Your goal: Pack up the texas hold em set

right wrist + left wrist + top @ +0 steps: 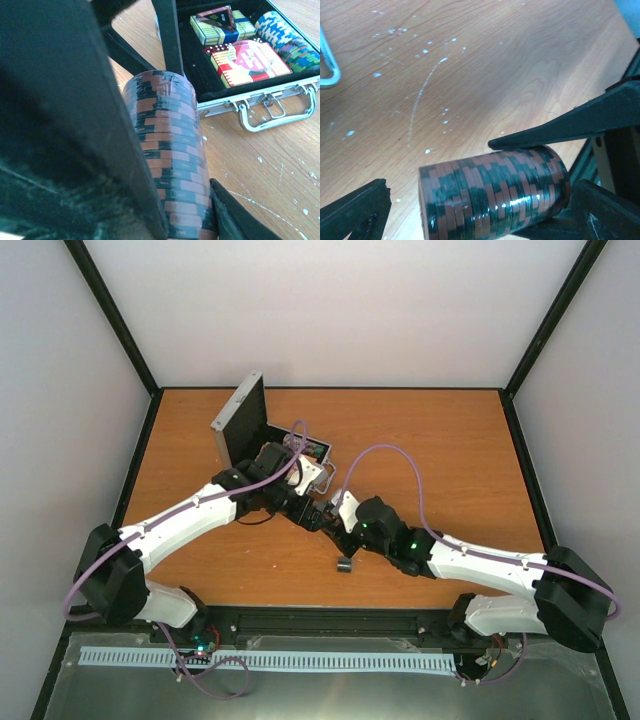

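Texas hold em set case (240, 418) is lying open at the bench's (455, 430) eleven o'clock; right end effector (170, 200) is gripping a red-black chip stack (167, 140), left end effector (480, 200) is gaping wide around it.

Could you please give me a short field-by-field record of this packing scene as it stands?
case: open, handle lying on the table
inside case: card boxes, triangle, red die, blue and green chips
chip stack: red-and-black, outside the case
right gripper: shut on the chip stack
left gripper: open, one finger on either side of the stack
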Controlling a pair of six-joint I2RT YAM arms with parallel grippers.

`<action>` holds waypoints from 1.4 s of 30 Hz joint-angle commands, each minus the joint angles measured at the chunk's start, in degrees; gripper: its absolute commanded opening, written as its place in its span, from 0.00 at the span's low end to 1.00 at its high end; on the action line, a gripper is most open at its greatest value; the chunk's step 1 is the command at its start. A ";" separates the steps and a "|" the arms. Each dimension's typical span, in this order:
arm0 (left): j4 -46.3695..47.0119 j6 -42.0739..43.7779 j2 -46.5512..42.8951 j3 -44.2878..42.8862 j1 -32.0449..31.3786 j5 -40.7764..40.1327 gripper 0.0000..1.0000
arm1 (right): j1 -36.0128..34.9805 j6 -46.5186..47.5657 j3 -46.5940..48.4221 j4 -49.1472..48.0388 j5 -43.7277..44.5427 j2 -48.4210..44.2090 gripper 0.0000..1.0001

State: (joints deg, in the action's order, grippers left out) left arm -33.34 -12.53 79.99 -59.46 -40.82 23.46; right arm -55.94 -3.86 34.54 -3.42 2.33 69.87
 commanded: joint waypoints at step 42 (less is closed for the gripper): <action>6.28 -4.85 -4.18 13.38 3.99 -7.39 0.92 | -2.03 -11.88 1.36 -20.18 1.77 12.03 0.25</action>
State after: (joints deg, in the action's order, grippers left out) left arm -25.85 -15.97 77.87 -49.23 -39.09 18.55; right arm -57.39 -12.14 32.05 -12.99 2.96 79.55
